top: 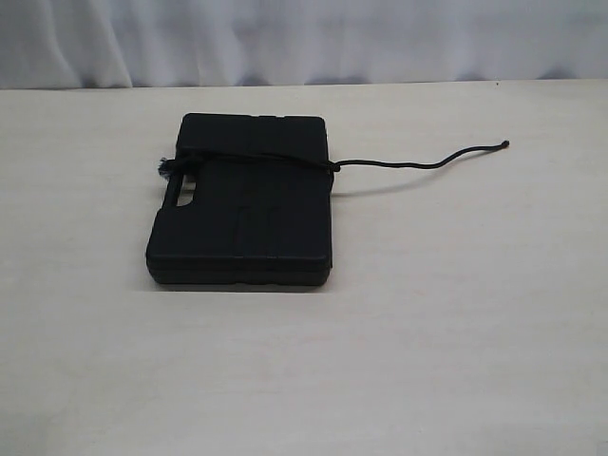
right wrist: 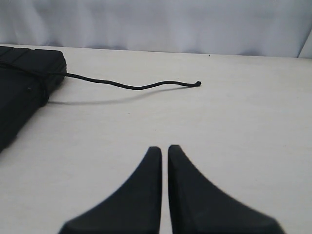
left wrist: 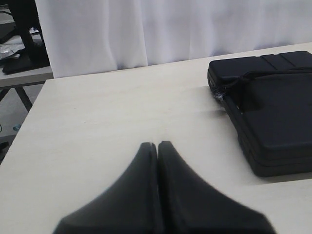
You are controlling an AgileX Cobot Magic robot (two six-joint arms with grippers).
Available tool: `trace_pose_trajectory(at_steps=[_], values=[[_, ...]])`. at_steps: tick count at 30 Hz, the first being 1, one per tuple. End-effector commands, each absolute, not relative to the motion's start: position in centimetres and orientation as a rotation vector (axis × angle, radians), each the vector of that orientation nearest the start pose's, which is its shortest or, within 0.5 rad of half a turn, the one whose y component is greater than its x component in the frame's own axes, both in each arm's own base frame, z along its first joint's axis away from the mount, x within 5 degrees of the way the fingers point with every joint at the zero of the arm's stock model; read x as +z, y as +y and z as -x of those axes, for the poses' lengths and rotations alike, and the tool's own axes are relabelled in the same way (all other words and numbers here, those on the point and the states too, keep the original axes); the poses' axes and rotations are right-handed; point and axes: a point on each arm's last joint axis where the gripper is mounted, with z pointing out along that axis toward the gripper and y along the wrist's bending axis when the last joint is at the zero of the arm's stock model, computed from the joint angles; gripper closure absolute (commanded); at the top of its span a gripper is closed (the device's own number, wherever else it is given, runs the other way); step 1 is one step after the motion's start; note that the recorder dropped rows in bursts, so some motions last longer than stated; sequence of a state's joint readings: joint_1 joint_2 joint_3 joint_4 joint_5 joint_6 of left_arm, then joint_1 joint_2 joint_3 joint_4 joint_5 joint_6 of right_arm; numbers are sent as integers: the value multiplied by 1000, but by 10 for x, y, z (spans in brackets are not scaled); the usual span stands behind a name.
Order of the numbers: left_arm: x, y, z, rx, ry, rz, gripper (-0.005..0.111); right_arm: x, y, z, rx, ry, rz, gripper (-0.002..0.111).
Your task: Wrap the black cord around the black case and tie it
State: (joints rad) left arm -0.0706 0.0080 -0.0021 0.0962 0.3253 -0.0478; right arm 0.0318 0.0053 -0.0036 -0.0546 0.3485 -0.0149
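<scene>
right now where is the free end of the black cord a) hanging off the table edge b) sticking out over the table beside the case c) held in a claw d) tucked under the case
B: the black cord leaves the black case at its side and its tail ends over the table, unheld.

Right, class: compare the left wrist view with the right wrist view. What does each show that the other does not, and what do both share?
Only the left wrist view: the shut left gripper, the frayed end of the black cord at the edge of the black case, and other furniture beyond the table. Only the right wrist view: the shut right gripper and the cord's long free tail stretching from the case to its tip. Both: the case, cord crossing it, the pale table, the white curtain.
</scene>
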Motion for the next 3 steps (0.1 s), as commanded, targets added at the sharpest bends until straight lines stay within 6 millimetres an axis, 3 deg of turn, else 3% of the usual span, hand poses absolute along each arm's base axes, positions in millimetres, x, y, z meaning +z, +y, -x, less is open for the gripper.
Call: trace_pose_trajectory(at_steps=[1,3], values=[[184,-1,-54,0,1802,-82,107,182,0,-53,-42,1831,68,104],[184,-1,-54,0,1802,-82,107,182,0,-53,-42,1831,68,104]])
